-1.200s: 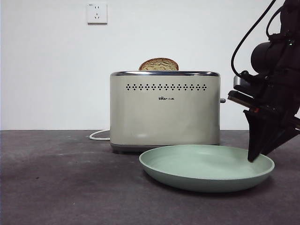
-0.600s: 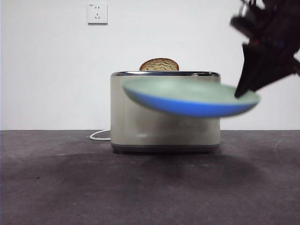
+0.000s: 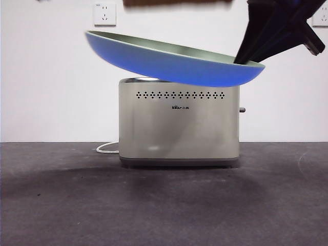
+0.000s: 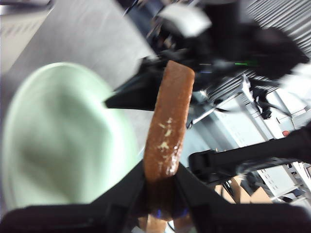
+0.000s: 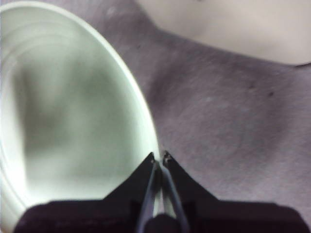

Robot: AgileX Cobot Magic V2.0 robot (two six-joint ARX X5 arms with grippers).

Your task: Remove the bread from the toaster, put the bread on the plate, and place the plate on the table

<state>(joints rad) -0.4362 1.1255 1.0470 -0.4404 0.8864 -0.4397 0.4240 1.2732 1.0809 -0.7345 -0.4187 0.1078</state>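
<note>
A: In the front view, where does the plate (image 3: 169,64) sit?

B: It hangs in the upper half of the frame, tilted, its left edge higher than its right, its blue-looking underside crossing in front of the top of the toaster (image 3: 179,123). The right gripper (image 3: 246,57) comes down from the upper right corner and pinches the rim at the plate's right end. The toaster stands on the table (image 3: 61,205) at centre frame, with a white cord (image 3: 106,149) trailing at its lower left. A blurred brown strip runs along the top edge of the frame; what it is cannot be told from this view.

A: And the left wrist view?

B: The left gripper (image 4: 163,177) at the bottom centre has its two jaws pressed onto the bread (image 4: 167,141), which is seen edge-on, brown crust running up to mid-frame. The pale green plate fills the left side, blurred, and a dark gripper tip of the other arm touches its rim near the centre.

A: The right wrist view?

B: The right gripper's jaws are nearly together at the lower centre, nipping the plate's raised rim between them. The plate takes up the left half; the grey table lies to the right, and the cream toaster shows at the upper right.
</note>
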